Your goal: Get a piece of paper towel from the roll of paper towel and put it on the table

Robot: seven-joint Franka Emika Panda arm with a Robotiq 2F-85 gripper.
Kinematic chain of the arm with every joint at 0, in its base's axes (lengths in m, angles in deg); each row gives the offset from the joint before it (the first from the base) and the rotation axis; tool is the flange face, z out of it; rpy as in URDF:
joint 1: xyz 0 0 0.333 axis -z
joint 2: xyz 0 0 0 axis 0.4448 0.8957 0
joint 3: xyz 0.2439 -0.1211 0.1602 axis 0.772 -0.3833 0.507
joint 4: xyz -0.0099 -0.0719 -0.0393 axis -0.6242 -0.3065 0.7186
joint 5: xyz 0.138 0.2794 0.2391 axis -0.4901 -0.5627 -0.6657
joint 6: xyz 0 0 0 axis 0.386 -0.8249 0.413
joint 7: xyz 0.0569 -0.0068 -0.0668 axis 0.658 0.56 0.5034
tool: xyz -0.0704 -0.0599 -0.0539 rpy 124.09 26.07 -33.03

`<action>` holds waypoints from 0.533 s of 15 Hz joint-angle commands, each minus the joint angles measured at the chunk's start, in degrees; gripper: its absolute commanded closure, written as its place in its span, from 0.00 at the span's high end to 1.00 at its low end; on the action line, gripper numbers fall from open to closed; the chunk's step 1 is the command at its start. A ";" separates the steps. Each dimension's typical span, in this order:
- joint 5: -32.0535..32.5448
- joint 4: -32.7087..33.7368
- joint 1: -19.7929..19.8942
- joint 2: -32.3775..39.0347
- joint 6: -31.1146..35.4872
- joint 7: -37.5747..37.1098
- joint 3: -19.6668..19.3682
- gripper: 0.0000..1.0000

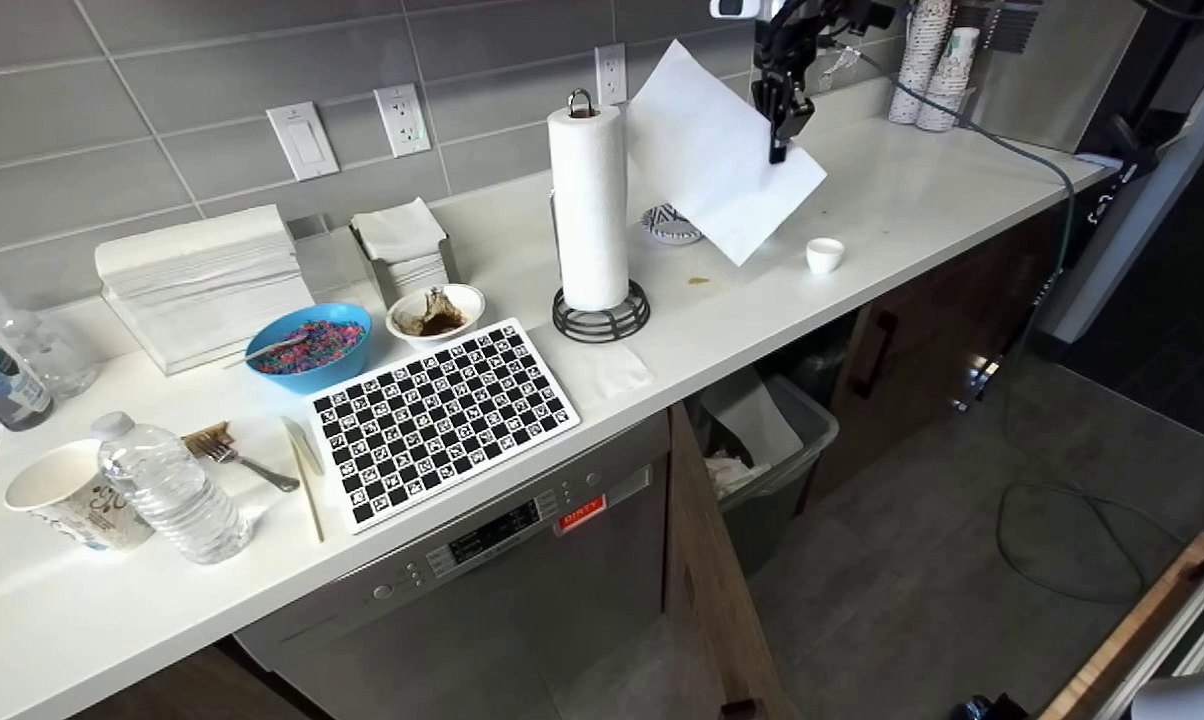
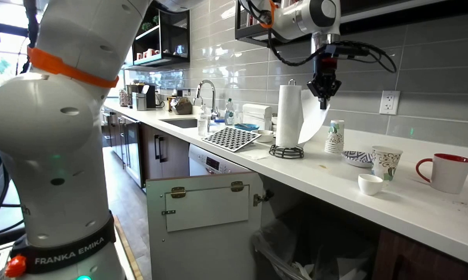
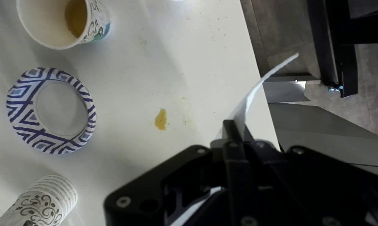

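My gripper (image 1: 778,153) is shut on a thin white piece of paper towel (image 1: 707,150). The sheet hangs tilted in the air above the white table (image 1: 892,190). In the wrist view the sheet (image 3: 240,115) passes between the fingertips (image 3: 236,130). The roll of paper towel (image 1: 590,210) stands upright on its dark wire holder (image 1: 602,322), beside the sheet. I cannot tell whether the sheet's near edge touches the roll. In an exterior view the gripper (image 2: 323,104) is higher than the table, with the sheet (image 2: 311,116) beside the roll (image 2: 289,116).
A patterned bowl (image 3: 85,97), a paper cup with brown liquid (image 3: 96,22) and stacked cups (image 3: 47,201) stand on the table. A small white cup (image 1: 824,257) and a mug (image 2: 449,175) stand there too. A patterned mat (image 1: 442,420) lies past the roll.
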State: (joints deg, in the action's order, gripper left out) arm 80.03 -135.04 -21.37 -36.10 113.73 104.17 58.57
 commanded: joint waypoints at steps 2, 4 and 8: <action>2.77 -1.33 -1.17 -2.65 -2.17 -0.43 -0.72 0.00; 2.43 -1.26 -1.18 -3.20 -1.99 -0.10 -0.50 0.00; 3.31 -0.71 -1.56 -4.06 -2.13 -0.90 -0.80 0.00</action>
State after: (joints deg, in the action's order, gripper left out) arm 81.65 -135.05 -22.04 -38.66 112.92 104.17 58.56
